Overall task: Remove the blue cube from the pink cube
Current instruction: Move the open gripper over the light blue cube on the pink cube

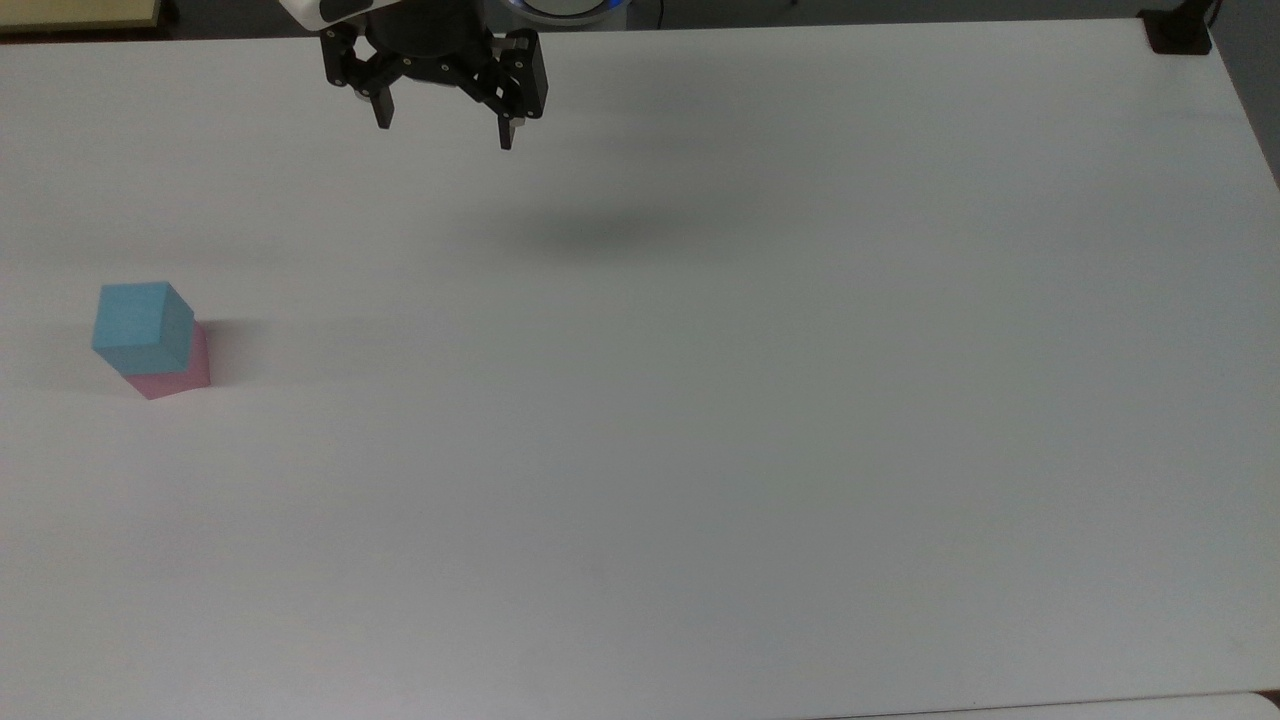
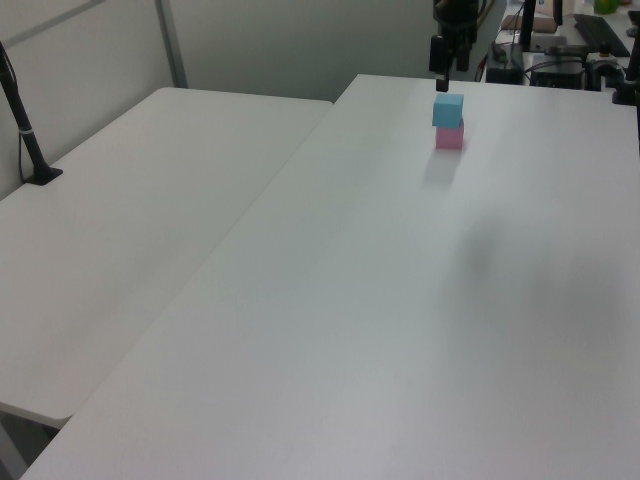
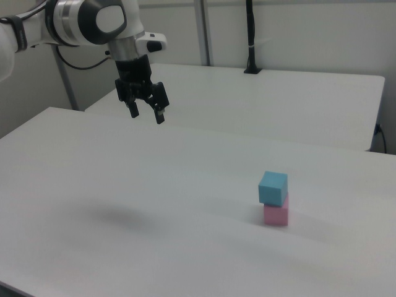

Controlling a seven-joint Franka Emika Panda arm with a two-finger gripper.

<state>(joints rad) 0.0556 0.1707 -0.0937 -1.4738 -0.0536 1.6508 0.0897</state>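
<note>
The blue cube (image 1: 143, 327) sits on top of the pink cube (image 1: 178, 375) near the top view's left edge of the white table (image 1: 700, 420). The same stack shows as blue cube (image 3: 272, 187) over pink cube (image 3: 275, 214) in the right view, and as blue cube (image 2: 448, 110) over pink cube (image 2: 449, 137) in the left view. My gripper (image 1: 444, 136) hangs open and empty high above the table's far edge, well to the top view's right of the stack. In the right view the gripper (image 3: 146, 115) is up and to the left of the cubes.
A second white table (image 3: 272, 102) stands behind, with a black pole (image 3: 251, 37) clamped to it. A black clamp (image 1: 1178, 32) sits at the table's far right corner in the top view. Cluttered equipment (image 2: 570, 40) lies beyond the table in the left view.
</note>
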